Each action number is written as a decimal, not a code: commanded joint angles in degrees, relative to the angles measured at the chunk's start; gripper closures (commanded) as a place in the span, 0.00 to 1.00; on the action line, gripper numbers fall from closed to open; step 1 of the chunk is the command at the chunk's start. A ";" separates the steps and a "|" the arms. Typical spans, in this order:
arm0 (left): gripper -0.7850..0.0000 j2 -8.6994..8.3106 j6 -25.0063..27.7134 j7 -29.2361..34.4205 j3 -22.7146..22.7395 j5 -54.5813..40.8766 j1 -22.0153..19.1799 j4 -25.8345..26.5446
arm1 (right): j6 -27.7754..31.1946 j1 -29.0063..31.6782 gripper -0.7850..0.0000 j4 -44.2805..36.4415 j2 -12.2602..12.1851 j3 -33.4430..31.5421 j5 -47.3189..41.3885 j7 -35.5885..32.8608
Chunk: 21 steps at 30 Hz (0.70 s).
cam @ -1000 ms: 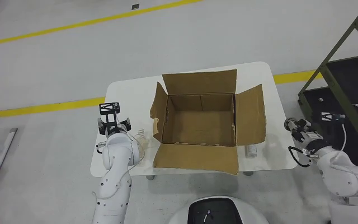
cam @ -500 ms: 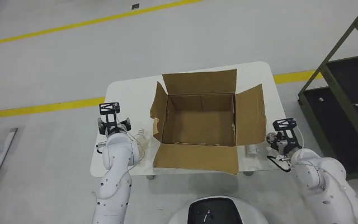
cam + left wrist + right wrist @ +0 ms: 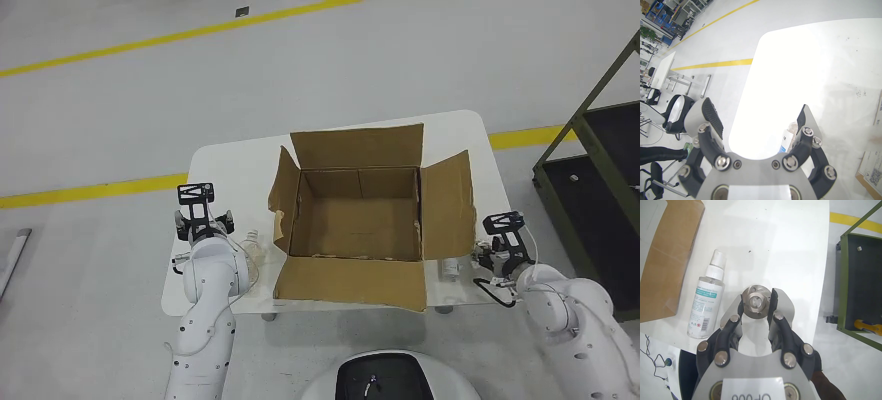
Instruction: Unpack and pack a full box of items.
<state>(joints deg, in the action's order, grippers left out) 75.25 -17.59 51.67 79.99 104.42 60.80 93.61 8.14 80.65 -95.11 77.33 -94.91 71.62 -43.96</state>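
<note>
Beside the box, a spray bottle lies near the flange.

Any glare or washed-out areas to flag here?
Left wrist view: table blown out to near white between the open fingers, the wrapped item beside them fading into it. Right wrist view: even light on spray bottle and metal flange. Top view: even, soft shadow inside the box.

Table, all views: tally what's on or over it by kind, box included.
cardboard box: 1
spray bottle: 1
metal flange, between the right gripper's open fingers: 1
plastic-wrapped white pack: 1
Total: 4
</note>
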 commanded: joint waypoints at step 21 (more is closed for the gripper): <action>0.00 0.00 0.00 0.00 0.00 0.00 0.00 0.00 | 12.57 5.01 1.00 -5.02 1.24 -5.74 -39.50 37.43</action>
<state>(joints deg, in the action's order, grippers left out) 75.25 -17.59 51.67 79.99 104.42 60.80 93.61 20.61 85.81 -100.65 78.54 -101.27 31.94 -7.24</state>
